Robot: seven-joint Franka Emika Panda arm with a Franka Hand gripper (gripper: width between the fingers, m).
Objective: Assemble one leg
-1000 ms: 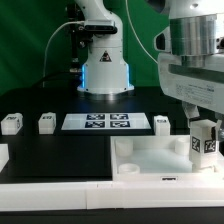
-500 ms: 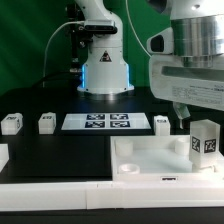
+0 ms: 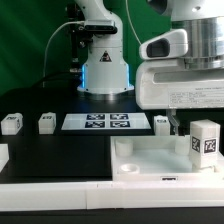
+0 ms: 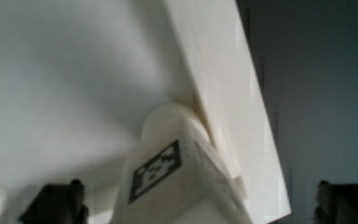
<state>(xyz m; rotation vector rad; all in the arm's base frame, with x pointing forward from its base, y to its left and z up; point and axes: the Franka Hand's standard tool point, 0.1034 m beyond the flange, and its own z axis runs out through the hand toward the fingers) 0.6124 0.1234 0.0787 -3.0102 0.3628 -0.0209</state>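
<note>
leg (image 4: 211, 150) blurred in wrist view, arm (image 3: 192, 30) cut off above

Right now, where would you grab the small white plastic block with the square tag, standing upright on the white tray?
Probably its upper half, from straight above: the leg stands upright, top free, flat opposite sides to pinch, while the tray crowds its base.
</note>
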